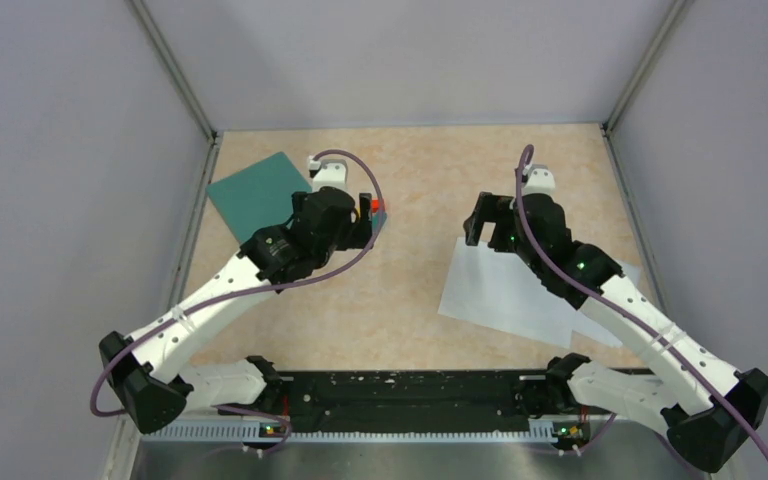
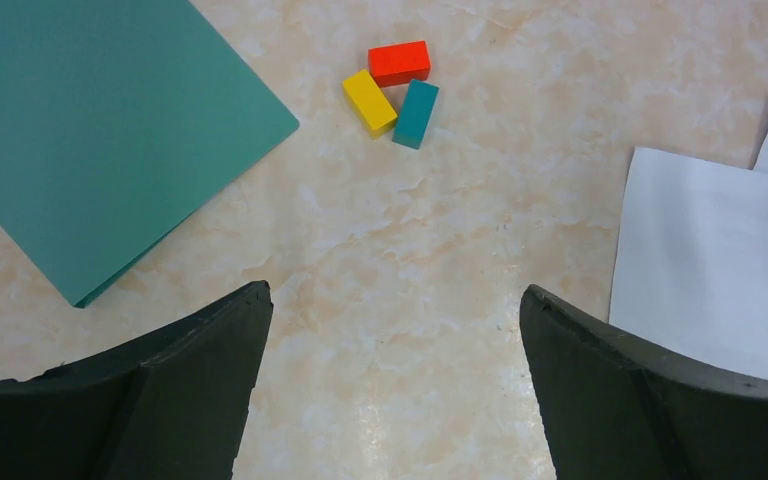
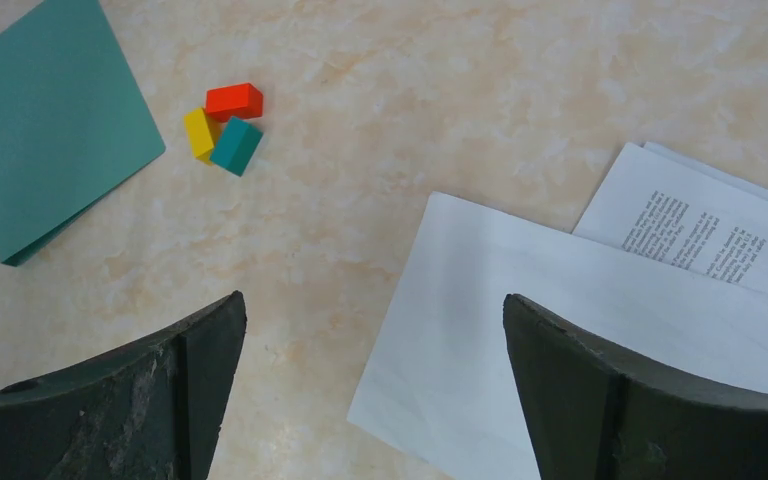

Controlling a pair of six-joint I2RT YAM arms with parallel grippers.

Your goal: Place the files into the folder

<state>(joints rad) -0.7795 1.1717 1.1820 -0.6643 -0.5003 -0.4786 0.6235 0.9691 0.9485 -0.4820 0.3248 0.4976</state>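
Observation:
The teal-green folder (image 1: 255, 192) lies closed and flat at the far left; it also shows in the left wrist view (image 2: 90, 130) and the right wrist view (image 3: 55, 120). The files (image 1: 505, 295), a few overlapping white sheets, lie at the right. A blank sheet (image 3: 580, 320) is on top of a sheet with printed text (image 3: 700, 225). My left gripper (image 1: 365, 225) hovers open and empty over bare table between folder and files (image 2: 392, 290). My right gripper (image 1: 478, 222) is open and empty above the top sheet's left corner (image 3: 373, 297).
Three small blocks sit together just right of the folder: red (image 2: 399, 62), yellow (image 2: 369, 101) and teal (image 2: 416, 112). Grey walls with metal posts close the table on the left, back and right. The black arm-base rail (image 1: 410, 395) runs along the near edge.

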